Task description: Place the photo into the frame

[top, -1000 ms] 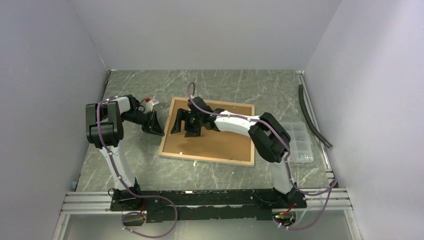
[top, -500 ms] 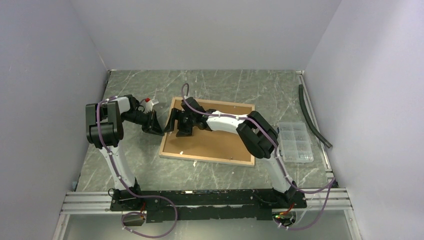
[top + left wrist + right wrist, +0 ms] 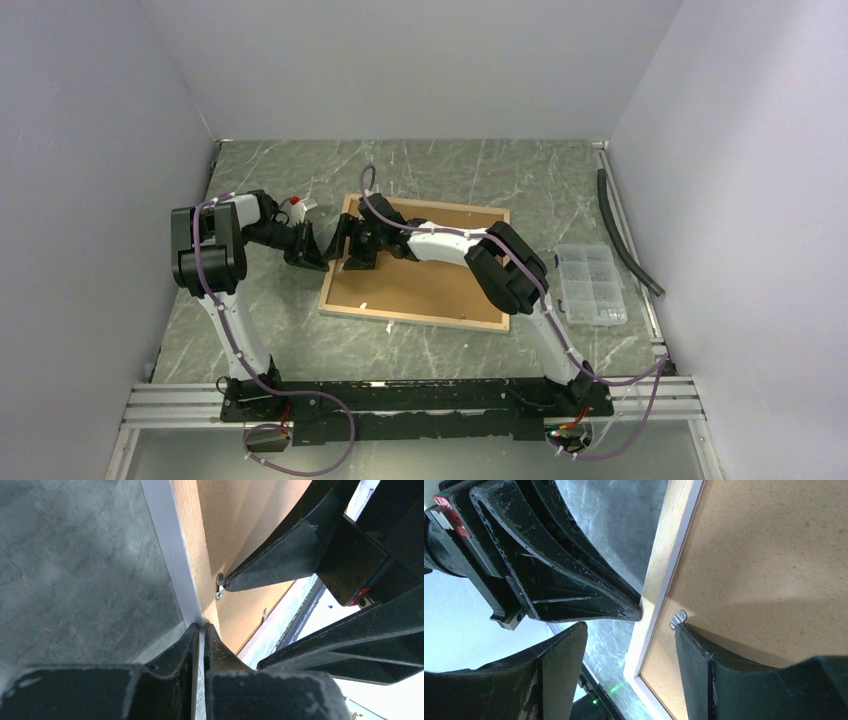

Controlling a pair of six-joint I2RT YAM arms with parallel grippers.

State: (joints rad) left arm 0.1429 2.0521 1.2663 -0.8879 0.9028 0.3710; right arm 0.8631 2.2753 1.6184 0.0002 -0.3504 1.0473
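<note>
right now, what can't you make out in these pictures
Photo: in no view; if it is in the frame, the backing board covers it.
Frame's front: faces the table, every view.
Clear box: contents too small, top view.
Red-and-white object: partly behind the left arm, top view.
Left end effector: whether its tips pinch anything, hidden by its own fingers, left wrist view.

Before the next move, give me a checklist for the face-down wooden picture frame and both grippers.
1. Pale wood rectangular frame lies flat, back up: ok.
2. Plain brown backing board sits inside it: ok.
3. Glossy photo beneath the board: cannot tell, hidden.
4. Left gripper shut, tips against the frame's outer edge: ok.
5. Right gripper open, straddling that rail: ok.
6. Small metal tab turned over the board: ok.
</note>
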